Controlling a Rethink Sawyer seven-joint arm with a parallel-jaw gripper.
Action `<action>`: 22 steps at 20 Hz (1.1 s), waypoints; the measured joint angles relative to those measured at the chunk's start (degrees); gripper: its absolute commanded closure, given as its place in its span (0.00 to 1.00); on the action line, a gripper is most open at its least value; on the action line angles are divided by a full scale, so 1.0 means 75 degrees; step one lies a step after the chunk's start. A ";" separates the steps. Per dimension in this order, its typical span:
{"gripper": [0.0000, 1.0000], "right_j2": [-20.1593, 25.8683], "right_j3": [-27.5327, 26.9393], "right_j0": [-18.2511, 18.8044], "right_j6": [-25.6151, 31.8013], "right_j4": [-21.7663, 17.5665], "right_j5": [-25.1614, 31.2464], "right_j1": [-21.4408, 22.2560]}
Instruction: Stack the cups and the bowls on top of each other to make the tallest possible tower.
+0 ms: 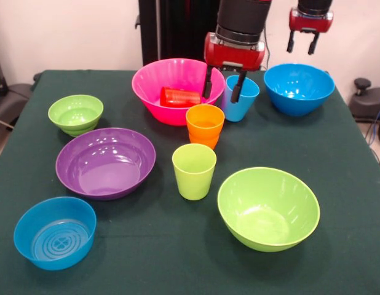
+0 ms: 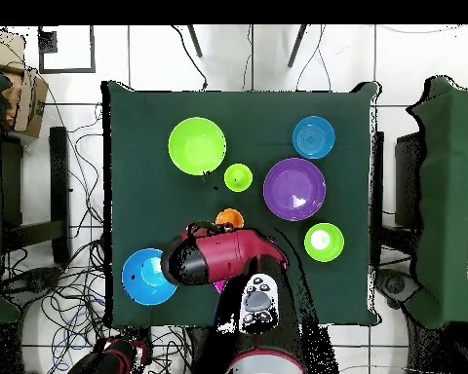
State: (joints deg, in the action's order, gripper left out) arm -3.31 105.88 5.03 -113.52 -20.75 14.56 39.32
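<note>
My gripper (image 1: 222,86) hangs open at the back, one finger over the right rim of the large pink bowl (image 1: 178,83), the other in front of the light blue cup (image 1: 242,101). Nothing sits between the fingers. A red cup (image 1: 181,96) lies on its side inside the pink bowl. The orange cup (image 1: 205,125) stands upright just in front of the gripper, and the lime green cup (image 1: 194,171) nearer still. The orange cup is two cups, nested. In the overhead view the arm (image 2: 218,258) covers the gripper and the pink bowl; the orange cup (image 2: 229,217) peeks out beside it.
The large blue bowl (image 1: 299,88) stands back right, the large lime green bowl (image 1: 268,208) front right. On the left are the small lime green bowl (image 1: 75,114), the purple bowl (image 1: 106,161) and the small blue ringed bowl (image 1: 55,232). A second arm's red gripper hangs top right.
</note>
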 measured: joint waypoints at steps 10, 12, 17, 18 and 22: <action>0.00 -0.0006 -0.0283 -0.0056 0.0000 0.0002 0.0002 -0.0038; 0.00 -0.0006 -0.0374 -0.0055 0.0000 0.0003 0.0000 -0.0104; 0.00 -0.0004 -0.0596 -0.0055 0.0000 0.0009 0.0001 -0.0374; 0.00 -0.0004 -0.0620 -0.0055 0.0000 0.0010 0.0000 -0.0411; 0.00 -0.0003 -0.0702 -0.0048 0.0000 0.0010 0.0000 -0.0688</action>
State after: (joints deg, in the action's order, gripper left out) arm -3.33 100.62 4.67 -113.52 -20.68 14.56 34.16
